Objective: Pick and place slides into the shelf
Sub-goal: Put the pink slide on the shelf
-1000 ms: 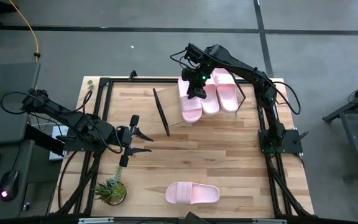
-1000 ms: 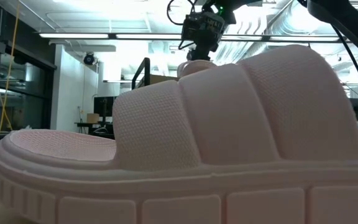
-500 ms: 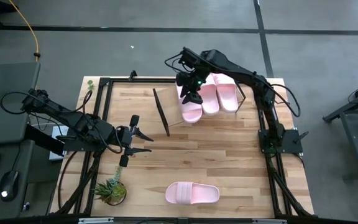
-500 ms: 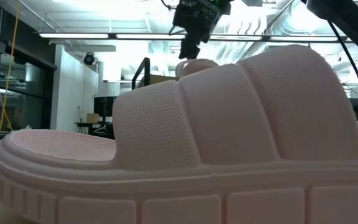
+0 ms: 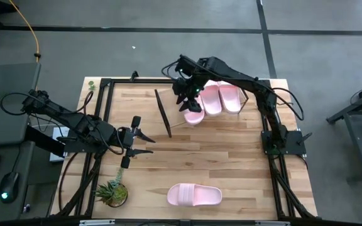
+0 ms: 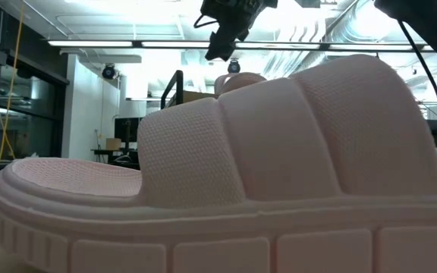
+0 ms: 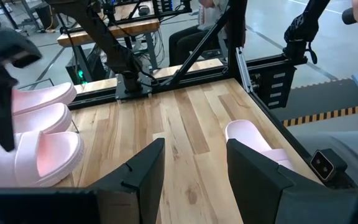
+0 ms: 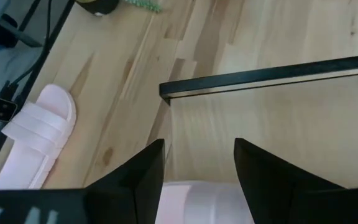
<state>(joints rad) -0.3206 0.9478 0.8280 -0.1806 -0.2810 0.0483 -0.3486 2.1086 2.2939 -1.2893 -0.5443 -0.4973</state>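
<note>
Three slides [image 5: 211, 100] are seen side by side on the shelf [image 5: 175, 113], just beside the empty, spread right gripper [image 5: 182, 95]. A fourth slide [image 5: 194, 195] lies on the table's near edge. Since a second ago, the right gripper has been lifted off the leftmost slide and shifted left.

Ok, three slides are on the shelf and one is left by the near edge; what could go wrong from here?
1. The right gripper, open, hovers close above the leftmost shelved slide; a low swing away could knock it off the slanted shelf.
2. The last slide lies near the table's front edge; a clumsy grab might push it off.
3. The plant and the waiting left gripper sit near that slide, so the arms could crowd each other.
</note>
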